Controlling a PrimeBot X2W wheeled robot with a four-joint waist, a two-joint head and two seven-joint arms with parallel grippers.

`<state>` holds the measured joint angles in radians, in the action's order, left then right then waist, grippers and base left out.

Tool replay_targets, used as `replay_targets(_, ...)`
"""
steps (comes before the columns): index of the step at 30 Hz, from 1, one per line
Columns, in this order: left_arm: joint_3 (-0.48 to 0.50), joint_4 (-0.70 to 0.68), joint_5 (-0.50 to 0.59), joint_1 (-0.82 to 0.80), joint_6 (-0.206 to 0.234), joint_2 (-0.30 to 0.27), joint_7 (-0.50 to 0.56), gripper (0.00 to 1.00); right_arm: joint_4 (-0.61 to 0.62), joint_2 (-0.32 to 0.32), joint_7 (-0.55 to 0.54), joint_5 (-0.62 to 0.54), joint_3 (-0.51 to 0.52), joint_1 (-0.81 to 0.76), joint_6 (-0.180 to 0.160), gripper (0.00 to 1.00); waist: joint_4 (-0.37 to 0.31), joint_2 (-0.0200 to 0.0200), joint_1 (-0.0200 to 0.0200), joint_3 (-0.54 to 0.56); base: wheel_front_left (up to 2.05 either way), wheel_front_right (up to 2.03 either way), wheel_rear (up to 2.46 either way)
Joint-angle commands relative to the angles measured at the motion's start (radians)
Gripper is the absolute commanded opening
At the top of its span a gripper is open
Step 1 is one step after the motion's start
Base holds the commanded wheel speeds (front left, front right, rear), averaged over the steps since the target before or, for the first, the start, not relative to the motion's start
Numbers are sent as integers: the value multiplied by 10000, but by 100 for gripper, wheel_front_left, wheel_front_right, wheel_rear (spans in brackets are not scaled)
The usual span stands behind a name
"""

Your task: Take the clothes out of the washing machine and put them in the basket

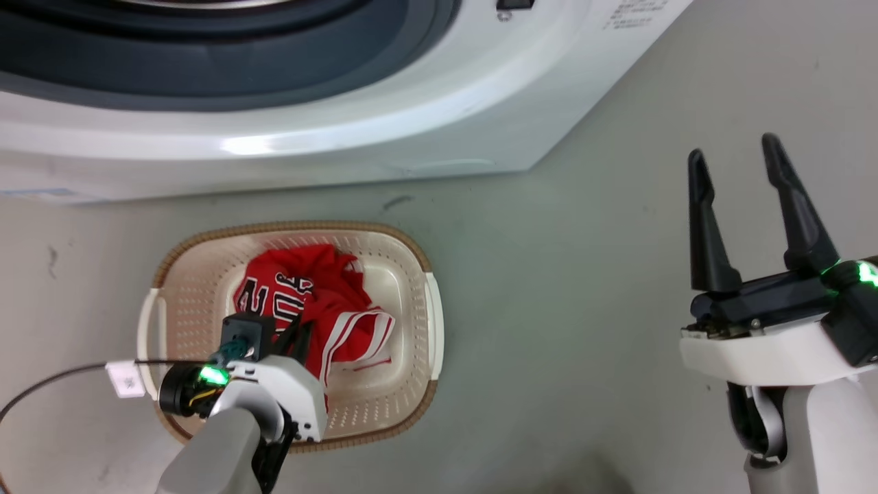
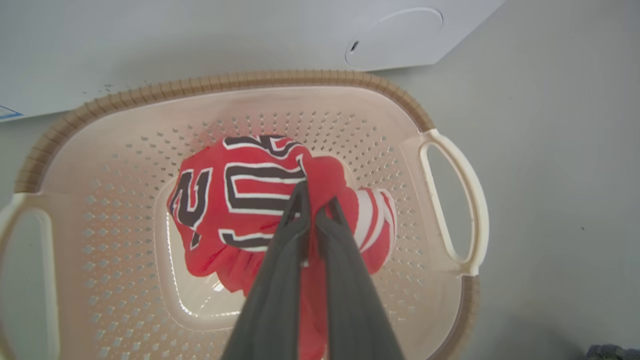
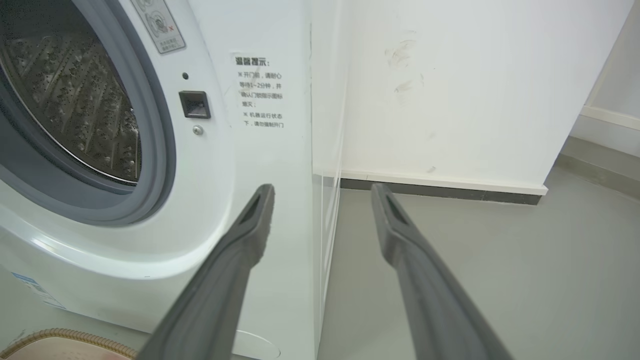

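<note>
left gripper (image 2: 317,195) sat nearest the lens, its jaws pressed almost together with a fold of red cloth pinched between them. that fold belonged to the clothes (image 2: 240,175), a crumpled red heap with black, white-edged numerals facing up and white stripes on the side toward the right handle (image 2: 452,200). the heap lay on the bottom of the basket (image 2: 240,82), roughly in the middle, with bare cream plastic showing around it and the perforated walls rising on every side under the brown rim.

the basket stood on the grey floor (image 1: 583,309) close in front of the washer (image 1: 343,144); in the head view a narrow strip of floor separated the two. a thin black cable with a white tag (image 1: 125,379) ran from the left wrist across the basket's left end.

right gripper (image 1: 732,146) hung well apart from the basket, off to its right above the floor, jaws spread wide. its own camera looked along them at the washer's front right corner, where the grey gasket (image 3: 150,195) ringed the porthole and the perforated steel drum (image 3: 75,100) showed inside. beyond the washer stood a white wall (image 3: 450,100) with a dark skirting strip along the floor.
</note>
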<state>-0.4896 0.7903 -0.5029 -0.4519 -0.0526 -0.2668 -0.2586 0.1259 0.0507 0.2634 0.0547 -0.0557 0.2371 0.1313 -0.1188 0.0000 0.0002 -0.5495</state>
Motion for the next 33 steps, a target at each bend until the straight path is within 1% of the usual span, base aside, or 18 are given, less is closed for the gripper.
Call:
replay_targets(1,-75,714,108,-514,-72,139,-42,0,92,-13,18,47,87,260,-9,100,-221,0,-2,-805,0,0,0)
replay_targets(6,-303,2474,290,-1862,-255,575,16,0,269,-13,20,94,284,584,-9,100,-212,0,-2,-1620,0,0,0)
replay_targets(11,-503,4029,446,-2940,-217,746,506,0,403,-13,20,108,350,918,-10,100,-157,0,-2,-2312,0,0,0)
replay_targets(16,-714,4618,553,-3470,-278,884,763,0,473,-12,18,132,441,1177,-10,100,-155,0,-2,-2803,0,0,0)
replay_targets(21,-782,4836,484,-3565,-354,971,1014,0,436,-12,20,146,433,1258,-10,100,-160,0,-2,-2912,0,0,0)
replay_targets(22,-792,4857,451,-3512,-354,986,1061,17,449,-12,20,161,423,1294,-10,100,-172,0,-2,-2872,0,0,0)
replay_targets(23,-801,4871,438,-3466,-366,993,1008,100,456,-12,20,183,424,1304,-10,100,-173,0,-2,-2814,0,0,0)
replay_targets(30,-501,4909,24,-3062,-471,1125,199,100,297,-10,20,176,339,999,-10,100,29,0,-2,-2022,0,0,0)
replay_targets(33,-249,4707,-158,-2792,-336,1186,-21,100,189,-12,20,116,328,847,-10,100,182,0,-2,-1558,0,0,0)
